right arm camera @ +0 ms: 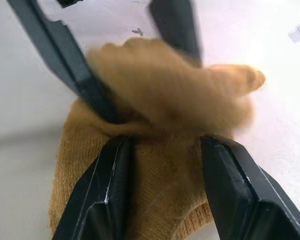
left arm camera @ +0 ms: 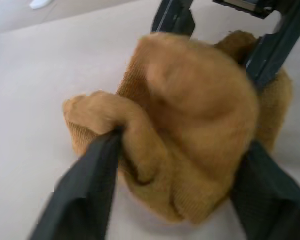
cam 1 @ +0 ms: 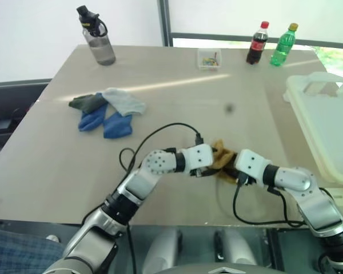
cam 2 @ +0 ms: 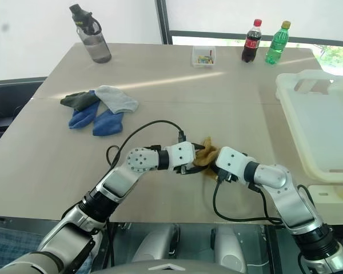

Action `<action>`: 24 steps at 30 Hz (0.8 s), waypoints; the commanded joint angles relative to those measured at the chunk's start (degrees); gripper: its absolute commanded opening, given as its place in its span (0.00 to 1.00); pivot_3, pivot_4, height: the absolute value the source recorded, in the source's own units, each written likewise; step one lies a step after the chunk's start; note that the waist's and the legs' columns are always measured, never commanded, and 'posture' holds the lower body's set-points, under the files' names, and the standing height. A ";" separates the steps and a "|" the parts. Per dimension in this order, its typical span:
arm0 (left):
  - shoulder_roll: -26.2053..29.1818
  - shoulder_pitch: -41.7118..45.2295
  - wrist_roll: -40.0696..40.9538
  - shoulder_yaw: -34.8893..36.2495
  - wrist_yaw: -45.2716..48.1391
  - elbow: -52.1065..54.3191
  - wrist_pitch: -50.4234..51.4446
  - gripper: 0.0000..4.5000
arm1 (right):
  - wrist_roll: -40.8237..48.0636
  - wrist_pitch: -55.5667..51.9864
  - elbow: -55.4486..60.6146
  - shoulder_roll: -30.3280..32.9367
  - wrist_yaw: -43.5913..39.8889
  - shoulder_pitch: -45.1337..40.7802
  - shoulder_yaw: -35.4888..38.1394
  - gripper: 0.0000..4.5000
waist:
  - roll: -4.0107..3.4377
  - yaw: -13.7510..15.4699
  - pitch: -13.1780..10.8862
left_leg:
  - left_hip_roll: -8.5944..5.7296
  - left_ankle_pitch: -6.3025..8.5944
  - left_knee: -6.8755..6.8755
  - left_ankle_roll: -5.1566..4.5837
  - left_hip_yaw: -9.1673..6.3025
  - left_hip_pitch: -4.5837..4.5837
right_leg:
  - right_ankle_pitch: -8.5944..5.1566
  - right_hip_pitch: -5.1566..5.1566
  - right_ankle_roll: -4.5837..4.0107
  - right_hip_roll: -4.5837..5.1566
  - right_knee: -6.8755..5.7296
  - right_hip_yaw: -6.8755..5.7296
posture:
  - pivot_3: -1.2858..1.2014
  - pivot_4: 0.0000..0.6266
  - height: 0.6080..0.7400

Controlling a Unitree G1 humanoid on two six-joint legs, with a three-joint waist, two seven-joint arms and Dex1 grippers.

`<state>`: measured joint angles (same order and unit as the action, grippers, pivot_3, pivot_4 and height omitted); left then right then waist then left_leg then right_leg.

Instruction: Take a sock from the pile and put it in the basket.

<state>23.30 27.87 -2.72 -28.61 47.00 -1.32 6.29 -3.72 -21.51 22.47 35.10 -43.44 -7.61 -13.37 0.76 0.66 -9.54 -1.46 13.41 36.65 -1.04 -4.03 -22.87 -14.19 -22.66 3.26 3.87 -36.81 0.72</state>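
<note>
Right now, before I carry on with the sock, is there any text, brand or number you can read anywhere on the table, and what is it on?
None can be read.
Dark cola bottle, red label: lettering too small to read.
Green bottle: label too small to read.
Small clear box: coloured contents, no legible text.
Grey water bottle: yellow marking on the black top, too small to read.
Basket, sock: no markings visible.

Open table (cam 1: 177,108) lies between the pile (cam 1: 107,109) and the basket (cam 1: 326,125), nothing standing there.
</note>
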 commanded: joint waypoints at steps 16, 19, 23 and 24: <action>-12.18 -5.07 19.41 13.81 -1.60 3.83 26.75 0.99 | 8.26 -6.98 8.05 2.37 -0.99 -2.23 6.19 0.51 | 0.00 0.07 -0.04 | -0.02 0.01 0.21 -0.01 -0.19 -0.11 | 0.01 0.06 0.01 -0.02 -0.06 -0.13 | 0.52 0.24 1.00; -15.33 -4.69 28.81 20.29 -2.76 5.85 36.81 0.99 | 8.10 -6.83 7.76 2.40 -0.47 -2.02 5.53 0.51 | -0.01 -0.15 -0.04 | 0.01 0.00 0.28 -0.01 -0.23 -0.10 | 0.00 0.06 0.01 -0.06 -0.16 -0.16 | 0.52 0.24 1.00; -17.85 -3.64 37.84 27.23 -4.66 6.84 44.45 0.99 | 7.74 -6.64 7.58 2.94 -0.16 -1.33 4.66 0.51 | 0.02 -0.53 -0.06 | 0.03 0.00 0.40 -0.01 -0.24 -0.08 | 0.00 0.07 0.01 -0.11 -0.31 -0.15 | 0.52 0.24 1.00; -18.23 -3.35 39.45 28.64 -5.26 6.76 45.69 0.99 | 7.65 -6.59 7.53 3.10 -0.08 -1.24 4.52 0.51 | 0.04 -0.54 -0.07 | 0.03 0.00 0.46 0.00 -0.25 -0.09 | 0.00 0.06 0.01 -0.11 -0.34 -0.16 | 0.52 0.24 1.00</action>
<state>5.48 23.31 33.40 -1.74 42.12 2.43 50.78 4.19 -28.50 28.68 37.90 -43.40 -8.87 -8.90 0.80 0.12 -9.62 -1.43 13.41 37.13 -1.05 -4.29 -22.96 -14.19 -22.58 3.27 3.76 -37.14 0.55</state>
